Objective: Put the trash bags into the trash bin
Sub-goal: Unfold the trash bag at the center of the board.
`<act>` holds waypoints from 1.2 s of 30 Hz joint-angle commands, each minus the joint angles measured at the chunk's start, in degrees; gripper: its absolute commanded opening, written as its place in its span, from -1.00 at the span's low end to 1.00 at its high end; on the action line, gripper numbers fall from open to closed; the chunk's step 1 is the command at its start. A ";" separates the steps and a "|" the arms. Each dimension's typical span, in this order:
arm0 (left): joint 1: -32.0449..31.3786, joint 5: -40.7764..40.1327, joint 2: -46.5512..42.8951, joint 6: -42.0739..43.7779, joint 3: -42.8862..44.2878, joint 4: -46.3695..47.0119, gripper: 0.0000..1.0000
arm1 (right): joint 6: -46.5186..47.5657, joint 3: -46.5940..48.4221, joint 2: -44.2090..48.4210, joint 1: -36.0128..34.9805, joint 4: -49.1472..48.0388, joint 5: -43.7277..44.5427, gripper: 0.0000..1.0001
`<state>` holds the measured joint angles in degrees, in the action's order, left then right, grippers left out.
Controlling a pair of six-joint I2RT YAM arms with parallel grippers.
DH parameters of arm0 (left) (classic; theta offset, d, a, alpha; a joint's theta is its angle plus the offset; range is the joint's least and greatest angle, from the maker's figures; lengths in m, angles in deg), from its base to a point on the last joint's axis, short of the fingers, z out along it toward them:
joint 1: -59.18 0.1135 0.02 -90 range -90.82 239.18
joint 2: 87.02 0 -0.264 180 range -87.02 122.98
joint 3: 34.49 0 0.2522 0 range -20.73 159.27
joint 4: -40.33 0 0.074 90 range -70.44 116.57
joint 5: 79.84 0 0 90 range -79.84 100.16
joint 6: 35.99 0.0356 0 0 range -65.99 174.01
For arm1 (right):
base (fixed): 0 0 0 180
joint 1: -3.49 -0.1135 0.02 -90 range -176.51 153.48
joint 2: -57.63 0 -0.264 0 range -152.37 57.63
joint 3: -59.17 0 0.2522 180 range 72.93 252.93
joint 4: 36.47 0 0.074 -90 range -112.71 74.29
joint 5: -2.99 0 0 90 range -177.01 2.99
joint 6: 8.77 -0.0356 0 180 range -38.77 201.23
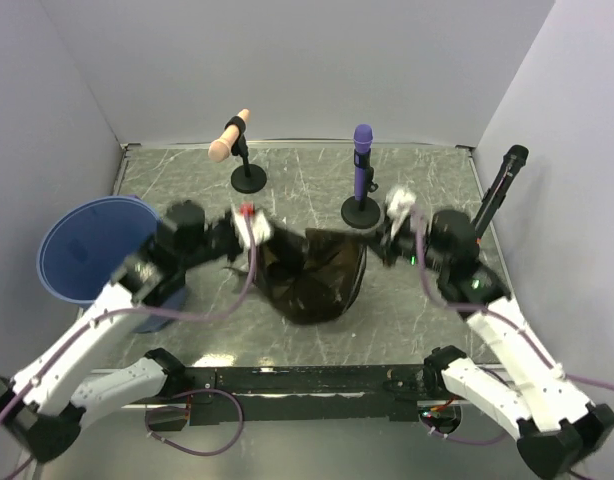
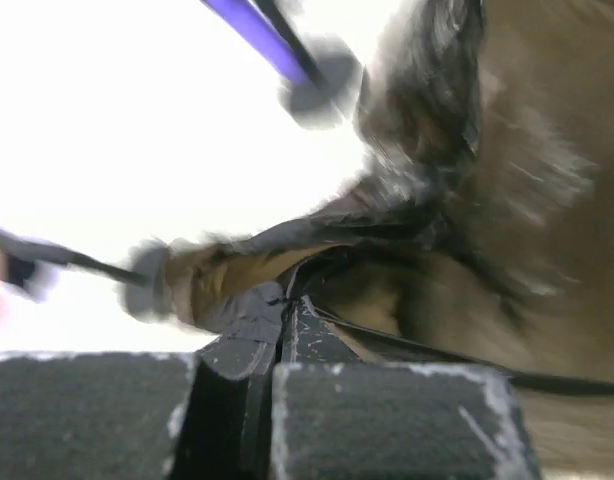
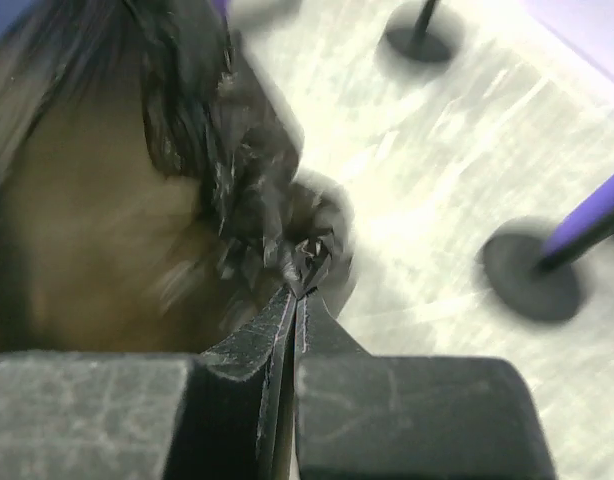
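Gripping the black trash bag point(image 1: 317, 275) spread over mid-table, with the left gripper point(image 1: 249, 228) clamped tight on its left edge and the right gripper point(image 1: 392, 232) clamped tight on its right edge. Off to the left, at the table's left edge against the wall: the blue trash bin point(image 1: 82, 250), mouth up, partly behind the left arm. Hemmed on the far side by the purple microphone stand point(image 1: 360, 212) just beyond the bag and the pink microphone stand point(image 1: 248, 178) farther left, with bare tabletop point(image 1: 407, 325) toward the near edge.

Blue trash bin point(image 1: 82, 255), black trash bag point(image 1: 317, 280), purple microphone point(image 1: 362, 160)
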<state>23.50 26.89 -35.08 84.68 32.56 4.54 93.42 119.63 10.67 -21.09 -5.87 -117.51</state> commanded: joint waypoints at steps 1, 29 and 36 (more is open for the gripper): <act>0.87 -7.49 13.16 -6.85 17.85 2.34 -0.99 | -8.65 20.05 -15.32 3.91 -4.01 5.01 -1.00; 0.79 5.39 1.54 13.44 -7.99 3.16 -0.99 | 5.84 -1.57 -0.36 1.38 -7.65 -0.33 -1.00; -2.64 2.01 -5.13 4.85 -4.55 1.90 -0.99 | 2.49 -1.28 6.81 -4.34 -1.89 2.63 -1.00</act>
<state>21.86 27.77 -38.95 93.34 15.89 1.46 96.70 109.20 13.80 -24.02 -4.43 -114.40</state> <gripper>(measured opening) 0.012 0.004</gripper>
